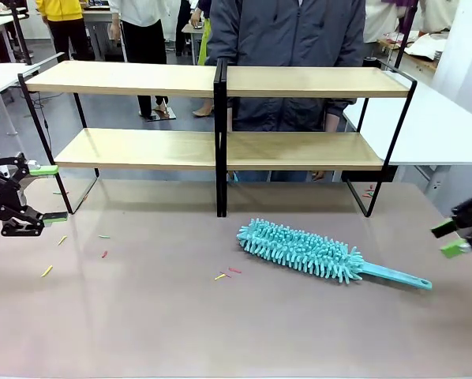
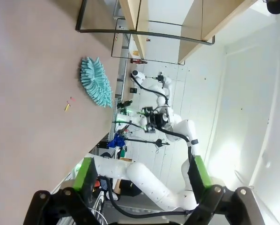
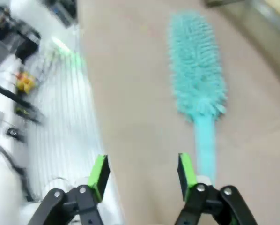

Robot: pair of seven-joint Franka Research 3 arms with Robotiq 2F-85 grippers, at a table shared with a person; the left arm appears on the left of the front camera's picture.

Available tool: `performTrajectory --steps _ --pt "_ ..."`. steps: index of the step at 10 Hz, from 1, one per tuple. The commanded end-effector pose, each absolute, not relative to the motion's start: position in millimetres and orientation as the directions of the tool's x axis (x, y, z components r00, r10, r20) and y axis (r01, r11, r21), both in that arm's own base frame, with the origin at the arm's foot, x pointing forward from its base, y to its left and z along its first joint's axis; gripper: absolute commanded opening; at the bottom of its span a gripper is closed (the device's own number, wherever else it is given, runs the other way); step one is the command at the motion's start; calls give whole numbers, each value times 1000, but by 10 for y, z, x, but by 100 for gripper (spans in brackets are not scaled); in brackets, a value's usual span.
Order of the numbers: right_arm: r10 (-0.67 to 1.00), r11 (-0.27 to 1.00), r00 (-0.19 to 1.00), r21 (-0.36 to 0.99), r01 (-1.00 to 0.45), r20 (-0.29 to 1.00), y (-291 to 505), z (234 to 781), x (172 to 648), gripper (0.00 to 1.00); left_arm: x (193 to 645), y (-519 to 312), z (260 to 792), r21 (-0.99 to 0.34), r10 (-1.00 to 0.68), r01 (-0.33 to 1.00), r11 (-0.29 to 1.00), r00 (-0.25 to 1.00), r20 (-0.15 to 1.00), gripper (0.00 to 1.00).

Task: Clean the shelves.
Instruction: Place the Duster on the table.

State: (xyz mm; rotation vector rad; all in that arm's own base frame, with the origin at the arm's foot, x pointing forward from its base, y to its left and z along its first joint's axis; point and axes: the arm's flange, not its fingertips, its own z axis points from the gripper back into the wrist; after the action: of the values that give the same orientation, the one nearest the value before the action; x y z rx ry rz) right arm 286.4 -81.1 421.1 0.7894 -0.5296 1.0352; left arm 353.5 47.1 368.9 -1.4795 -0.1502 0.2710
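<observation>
Front view: the shelves [image 1: 220, 142] stand at the far side of the table [image 1: 157, 316], a person [image 1: 287, 47] behind them; a teal duster [image 1: 315, 253] lies just before them. Left gripper [image 1: 46, 193] and right gripper [image 1: 451, 238] hang at opposite table edges, jaws released. Left wrist view: spread jaws, duster [image 2: 95, 82] ahead, shelves [image 2: 177, 23] beyond. Right wrist view: spread jaws just short of the duster handle [image 3: 204, 145].

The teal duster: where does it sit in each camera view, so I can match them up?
Front: duster lies on the tabletop, right of centre, handle toward the right claw.
Left wrist: duster upper left, fluffy head end-on.
Right wrist: duster upper right, handle running down.
Shared landmark: the shelves.
</observation>
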Motion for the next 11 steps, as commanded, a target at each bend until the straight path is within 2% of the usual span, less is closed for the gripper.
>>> performTrajectory --steps 1,2,3,4,6,7,8,9,10,11 --pt "68 48 855 854 -517 514 -770 4369 2385 100 3503 430 3701 -997 280 -70 42 958 -56 100" --pt "-1 77 938 935 -345 346 -778 4268 2227 100 3503 430 3701 -997 280 -70 42 958 -56 100" --pt "-97 114 963 964 -242 253 -804 4219 2121 100 3503 430 3701 -997 280 -70 42 958 -56 100" --pt "-83 43 981 984 -173 176 -732 4223 2026 100 3503 430 3701 -997 280 -70 42 958 -56 100" --pt "14 70 1000 997 -23 22 -531 4116 2063 100 3503 430 3701 -997 280 -70 42 958 -56 100" --pt "-28 103 999 994 47 -45 -469 4020 2128 100 3503 430 3701 -997 280 -70 42 958 -56 100" --pt "-98 196 991 975 107 -89 -444 3940 2173 100 3503 430 3701 -997 280 -70 42 958 -56 100" --pt "-180 349 975 918 188 -131 -409 3883 2263 100 3503 430 3701 -997 280 -70 42 958 -56 100" --pt "11 172 1000 985 0 -2 -1012 4138 2396 100 3503 430 3701 -997 280 -70 42 958 -56 100" --pt "11 172 1000 985 0 -2 -1012 4138 2396 100 3503 430 3701 -997 280 -70 42 958 -56 100"
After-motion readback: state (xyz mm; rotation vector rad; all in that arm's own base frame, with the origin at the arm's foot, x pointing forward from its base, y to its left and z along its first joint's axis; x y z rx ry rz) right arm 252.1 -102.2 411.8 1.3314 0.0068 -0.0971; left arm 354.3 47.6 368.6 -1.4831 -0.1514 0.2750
